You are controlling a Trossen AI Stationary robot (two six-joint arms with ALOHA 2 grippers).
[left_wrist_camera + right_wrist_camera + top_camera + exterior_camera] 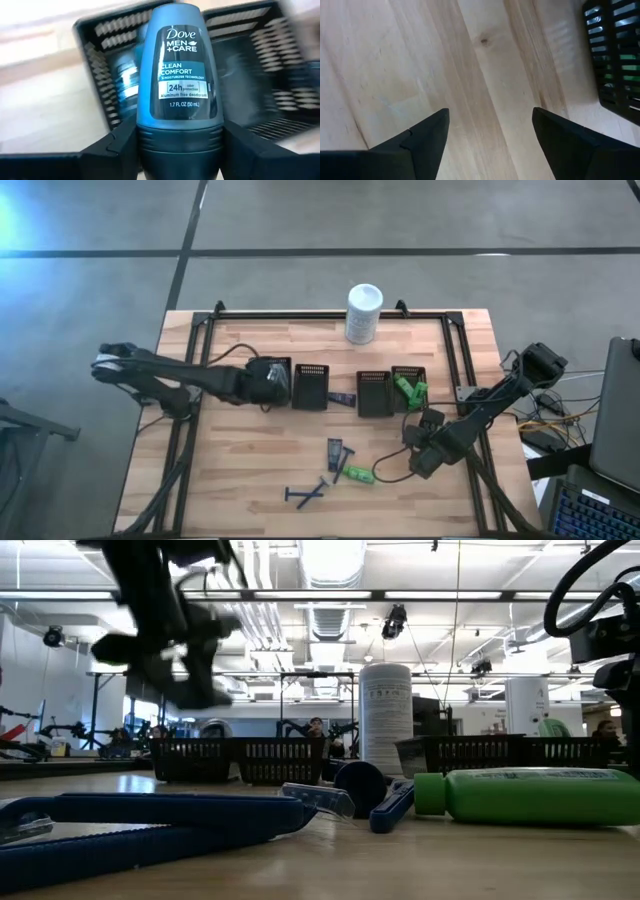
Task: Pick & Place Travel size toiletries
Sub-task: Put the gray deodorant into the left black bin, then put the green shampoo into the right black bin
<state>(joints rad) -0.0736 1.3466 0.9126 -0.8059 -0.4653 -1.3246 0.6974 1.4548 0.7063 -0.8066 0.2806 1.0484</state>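
My left gripper (268,383) hovers over the leftmost black tray (283,368), shut on a grey-blue oval Dove bottle (179,65). Another such bottle (122,75) lies inside that tray. My right gripper (420,455) is open above bare wood near the table's right side, and it holds nothing. A grey bottle (334,450), a green bottle (358,475) and three dark blue razors (305,495) (346,457) lie flat on the table near its front. More green bottles (408,388) lie in the rightmost tray. My left gripper pinches the bottle's dark cap end (180,145) between its two fingers (115,147), one on each side. The bottle's body sticks out forward past the fingertips toward the tray. It is lifted clear, above the tray.
Four black slotted trays stand in a row across the table's middle, with a dark item (343,398) between the second (310,387) and third (373,393). A white cylindrical container (364,313) stands at the far edge. A black metal frame (300,317) borders the table.
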